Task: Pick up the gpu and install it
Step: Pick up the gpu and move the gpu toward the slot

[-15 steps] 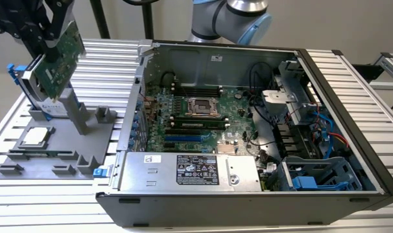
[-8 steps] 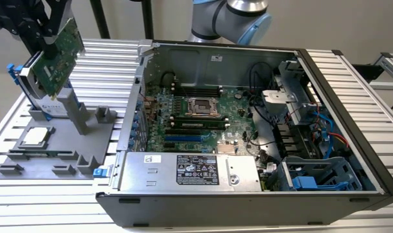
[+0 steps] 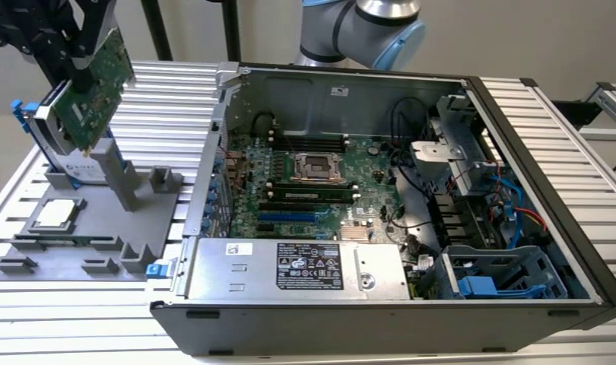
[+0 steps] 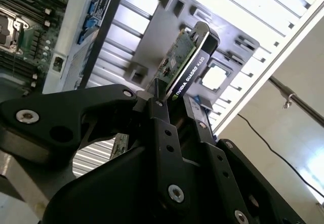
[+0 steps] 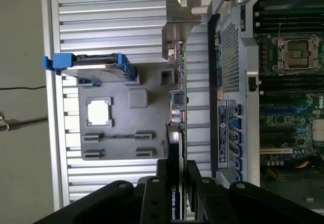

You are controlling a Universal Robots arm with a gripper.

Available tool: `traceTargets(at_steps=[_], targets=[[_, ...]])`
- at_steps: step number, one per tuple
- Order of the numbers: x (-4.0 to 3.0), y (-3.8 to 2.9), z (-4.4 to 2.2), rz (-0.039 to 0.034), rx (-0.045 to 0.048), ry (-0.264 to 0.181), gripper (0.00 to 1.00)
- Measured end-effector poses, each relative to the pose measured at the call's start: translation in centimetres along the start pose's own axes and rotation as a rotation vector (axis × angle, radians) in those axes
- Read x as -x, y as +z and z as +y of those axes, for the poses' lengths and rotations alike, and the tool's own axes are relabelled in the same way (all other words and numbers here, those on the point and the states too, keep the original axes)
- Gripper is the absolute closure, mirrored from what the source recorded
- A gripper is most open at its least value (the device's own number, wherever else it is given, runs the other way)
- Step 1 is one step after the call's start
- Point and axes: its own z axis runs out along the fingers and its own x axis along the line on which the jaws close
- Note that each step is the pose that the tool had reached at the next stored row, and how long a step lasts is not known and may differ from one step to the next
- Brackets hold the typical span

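Pick-up done: gripper (image 3: 83, 57) pinching gpu (image 3: 97, 95), raised above grey holder (image 3: 105, 220), upper left of exterior view. Install left: card not yet inside open computer case (image 3: 308, 99).

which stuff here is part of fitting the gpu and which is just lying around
Job in hand:
- gpu, held up above the tray
- gripper, jaws shut on the gpu
- motherboard in the open case

Lying about:
- hard drive
- cpu chip
- grey tray under them
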Motion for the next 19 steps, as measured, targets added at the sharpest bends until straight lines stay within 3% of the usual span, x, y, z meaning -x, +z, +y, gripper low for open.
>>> traceTargets(at_steps=[19], targets=[[1.45, 0.0, 0.18, -0.0001, 0.0001, 0.0, 1.0]])
